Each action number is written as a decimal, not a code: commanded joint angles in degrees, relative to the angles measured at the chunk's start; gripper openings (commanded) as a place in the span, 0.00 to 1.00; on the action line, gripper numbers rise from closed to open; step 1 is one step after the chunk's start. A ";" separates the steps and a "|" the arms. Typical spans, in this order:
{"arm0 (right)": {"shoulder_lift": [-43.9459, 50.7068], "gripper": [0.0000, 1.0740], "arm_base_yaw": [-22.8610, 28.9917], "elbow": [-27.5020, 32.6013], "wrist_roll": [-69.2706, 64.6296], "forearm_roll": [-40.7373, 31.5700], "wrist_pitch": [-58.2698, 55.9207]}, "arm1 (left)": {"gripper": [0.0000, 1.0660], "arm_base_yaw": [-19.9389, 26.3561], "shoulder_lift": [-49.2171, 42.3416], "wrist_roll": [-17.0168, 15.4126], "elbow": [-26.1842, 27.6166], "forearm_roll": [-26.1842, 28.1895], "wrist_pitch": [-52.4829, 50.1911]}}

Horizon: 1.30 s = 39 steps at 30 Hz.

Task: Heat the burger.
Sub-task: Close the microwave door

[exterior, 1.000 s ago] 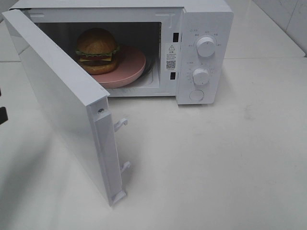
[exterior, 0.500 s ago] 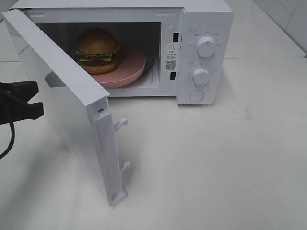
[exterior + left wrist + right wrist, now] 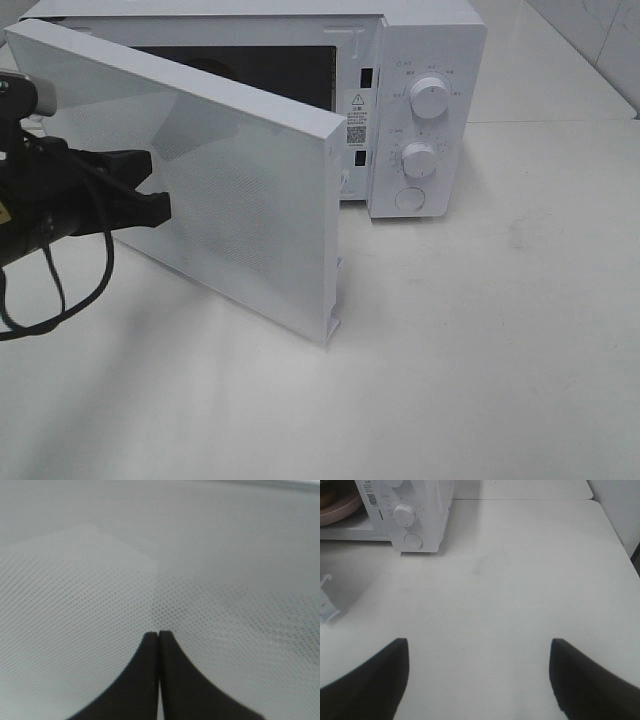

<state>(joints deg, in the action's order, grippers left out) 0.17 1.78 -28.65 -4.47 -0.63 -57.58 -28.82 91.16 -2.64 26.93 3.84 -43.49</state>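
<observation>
Left gripper [image 3: 159, 642]: fingers pressed together, nothing between them, tips flat against the outer face of the microwave door [image 3: 250, 190]. It's a push, not a grab!
Right gripper [image 3: 478, 647]: fingers spread wide, holding nothing, hovering over bare table [image 3: 480, 330], well away from the action.
Burger: out of sight in the high view, screened by the door. The right wrist view catches the rim of a pink plate [image 3: 342, 507] inside the oven, so I judge the burger sits in there.
Key relation: from the left gripper, the oven cavity lies at about 2 o'clock in the high view, straight through the door panel. The door runs from its hinge at 10 o'clock to its free edge at 4 o'clock, standing roughly half ajar from the microwave [image 3: 430, 40].
Nearer arm: the left, already on the panel.
Next call: drive the panel toward 2 o'clock until it latches, then the knobs [image 3: 429, 98] need a turn.
Surface: smooth white door, dotted mesh window, so the tips could slide.
Room: open white tabletop all round, nothing in the door's path.
</observation>
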 commanded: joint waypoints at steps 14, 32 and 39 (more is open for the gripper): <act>1.78 0.70 -0.29 0.11 0.46 -0.17 0.52 | 0.00 -9.00 8.25 6.59 14.55 11.40 4.01; 1.78 0.70 -0.29 0.11 0.40 -0.17 0.52 | 0.00 -12.61 18.16 12.38 30.25 20.68 6.76; 1.78 0.70 -0.29 0.11 0.34 -0.17 0.52 | 0.00 -12.61 20.97 12.43 34.66 20.80 9.68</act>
<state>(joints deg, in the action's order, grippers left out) 0.17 1.78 -28.65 -4.47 -0.63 -57.58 -41.60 111.10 9.63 59.01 23.55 -34.15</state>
